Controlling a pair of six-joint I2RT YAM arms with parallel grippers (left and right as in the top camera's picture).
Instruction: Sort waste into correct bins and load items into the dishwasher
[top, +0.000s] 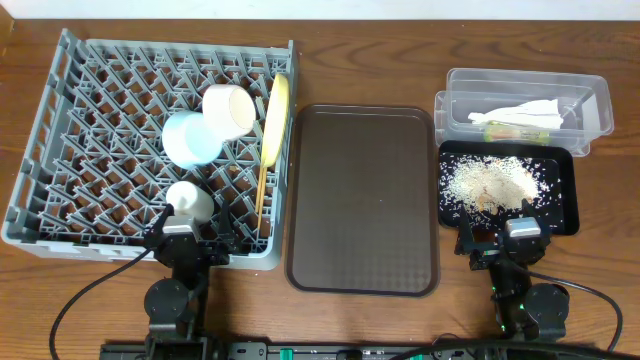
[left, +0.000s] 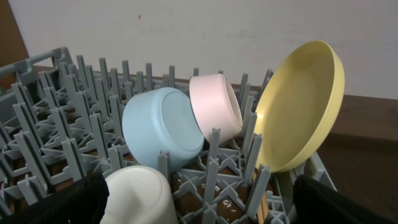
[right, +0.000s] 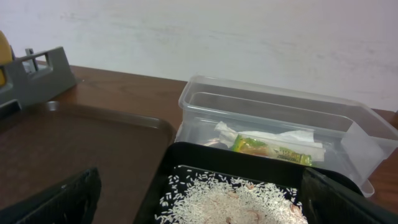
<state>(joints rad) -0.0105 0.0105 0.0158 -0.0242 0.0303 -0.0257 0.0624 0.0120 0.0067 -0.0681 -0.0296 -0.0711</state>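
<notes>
The grey dish rack (top: 90, 170) holds the pink bowl (top: 228, 108), light blue bowl (top: 190, 137), yellow plate (top: 276, 115) on edge, small white cup (top: 190, 200) and chopsticks (top: 263, 180). The clear tub (top: 590, 110) holds the napkin (top: 525, 112) and green-yellow sachet (top: 497, 128). The black tray (top: 565, 190) holds the rice scraps (top: 490, 182). My left gripper (top: 190, 240) is open and empty at the rack's front edge, next to the cup (left: 138, 199). My right gripper (top: 510, 240) is open and empty at the black tray's front edge (right: 186, 155).
The brown serving tray (top: 362, 198) lies between the rack and the bins. In the left wrist view the blue bowl (left: 163, 127) leans against the pink bowl (left: 216, 107), with the plate (left: 300, 106) to the right. A few rice grains lie under the rack.
</notes>
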